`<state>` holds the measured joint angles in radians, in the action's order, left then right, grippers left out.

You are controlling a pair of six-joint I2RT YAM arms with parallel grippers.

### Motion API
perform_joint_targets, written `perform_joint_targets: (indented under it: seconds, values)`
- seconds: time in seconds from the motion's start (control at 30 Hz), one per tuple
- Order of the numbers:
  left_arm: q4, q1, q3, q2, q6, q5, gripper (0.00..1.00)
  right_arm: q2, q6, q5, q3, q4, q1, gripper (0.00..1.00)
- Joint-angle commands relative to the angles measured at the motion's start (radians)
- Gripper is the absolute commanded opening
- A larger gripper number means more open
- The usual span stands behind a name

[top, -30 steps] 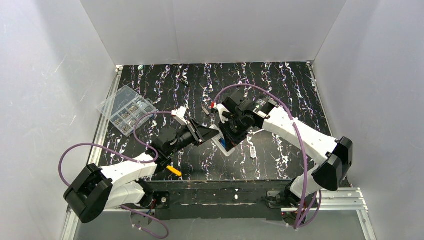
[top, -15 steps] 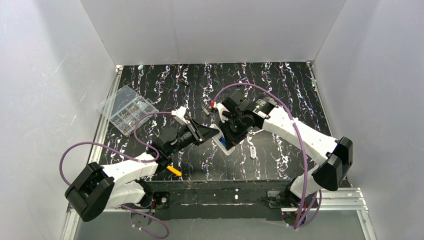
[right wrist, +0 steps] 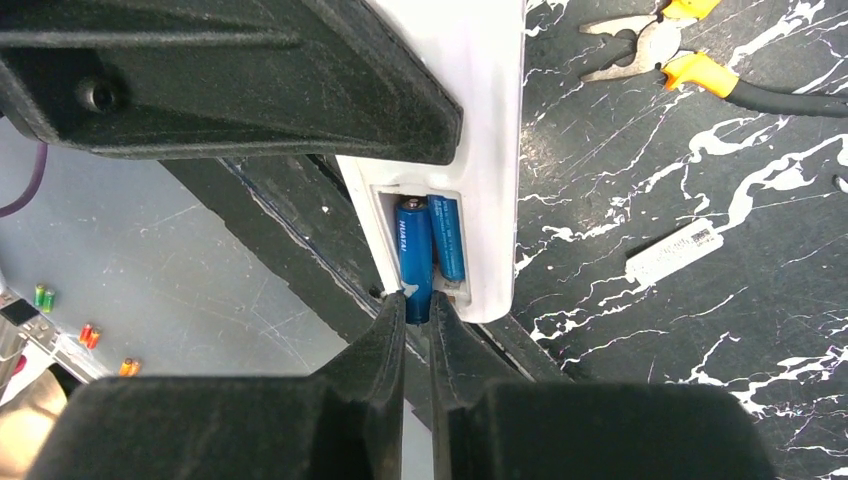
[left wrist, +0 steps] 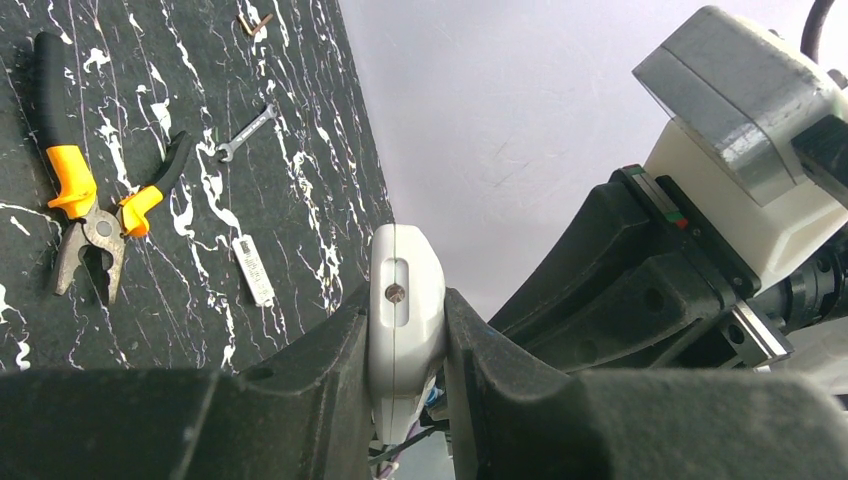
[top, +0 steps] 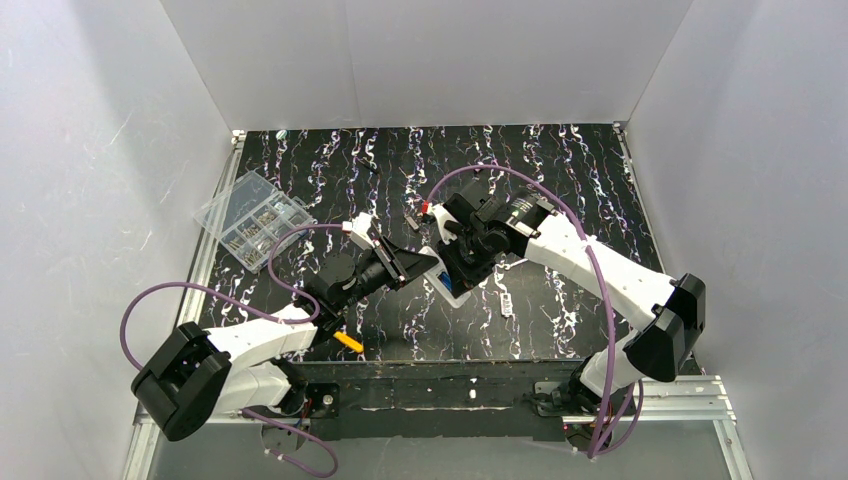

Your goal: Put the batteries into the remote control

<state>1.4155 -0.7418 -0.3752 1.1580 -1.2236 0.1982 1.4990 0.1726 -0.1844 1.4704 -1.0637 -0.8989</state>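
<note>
My left gripper (left wrist: pixel 405 302) is shut on the white remote control (left wrist: pixel 405 270) and holds it recess up above the table, pinched across its broad faces. In the right wrist view the remote control (right wrist: pixel 490 120) shows its open battery recess with two blue batteries. One battery (right wrist: pixel 449 238) lies seated in the recess. The other battery (right wrist: pixel 415 262) sits beside it, its near end sticking out between the tips of my right gripper (right wrist: pixel 417 310), which is shut on it. From above, both grippers meet at the remote (top: pixel 450 287) mid-table.
Orange-handled pliers (left wrist: pixel 90 200) and a small wrench (left wrist: pixel 245 133) lie on the black marbled mat. A white label strip (right wrist: pixel 672 250) lies right of the remote. A clear compartment box (top: pixel 255 218) sits at the mat's left edge. White walls enclose the table.
The left arm has hardly moved, with the remote still in its grip. My right gripper stays at the remote's recess with the battery between its tips.
</note>
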Motion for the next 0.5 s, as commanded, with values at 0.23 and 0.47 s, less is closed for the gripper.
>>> perform_joint_targets:
  seconds: [0.23, 0.47]
  values:
    - [0.124, -0.006, -0.018, -0.017, -0.037, 0.035, 0.00, -0.020, -0.042, 0.071, 0.019, 0.050, 0.006, 0.19]
    - [0.125, -0.005, -0.017, -0.014, -0.039, 0.035, 0.00, -0.016, -0.044, 0.071, 0.022, 0.050, 0.006, 0.28]
